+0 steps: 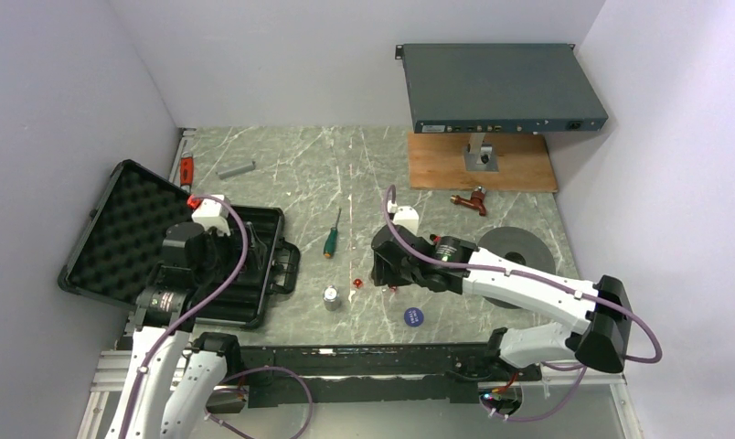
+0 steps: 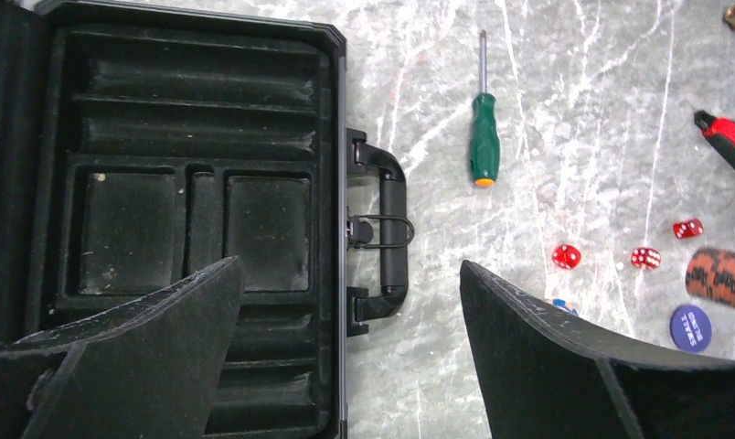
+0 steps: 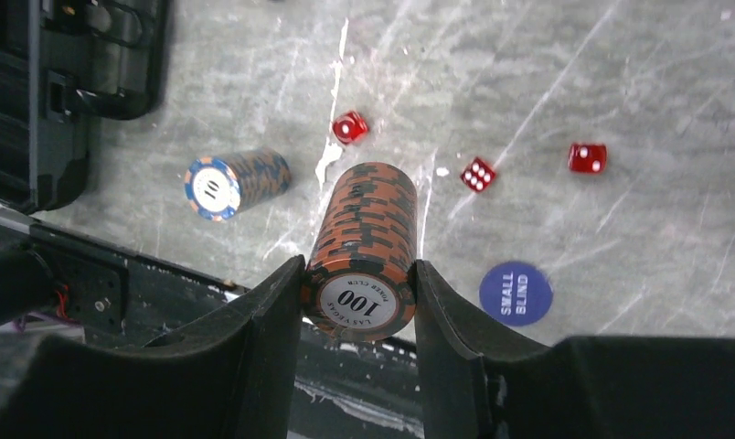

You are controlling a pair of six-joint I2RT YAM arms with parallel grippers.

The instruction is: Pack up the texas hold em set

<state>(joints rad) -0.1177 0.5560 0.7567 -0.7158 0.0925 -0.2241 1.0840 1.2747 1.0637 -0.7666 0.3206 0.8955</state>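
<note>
One orange chip stack (image 3: pixel 362 247) | gripped between right fingers (image 3: pixel 254 352) | left fingers (image 2: pixel 135 357) spread

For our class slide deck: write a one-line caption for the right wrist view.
Right gripper clamps an orange chip stack, three red dice and a blue button nearby.

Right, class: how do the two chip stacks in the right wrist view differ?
Colour: the orange stack is orange and black; the blue stack has blue and orange edges. Length: the orange stack looks longer than the blue stack. State: the orange stack sits clamped in the right gripper's jaws; the blue stack rests free on the table. Both are stacks of round poker chips.
</note>
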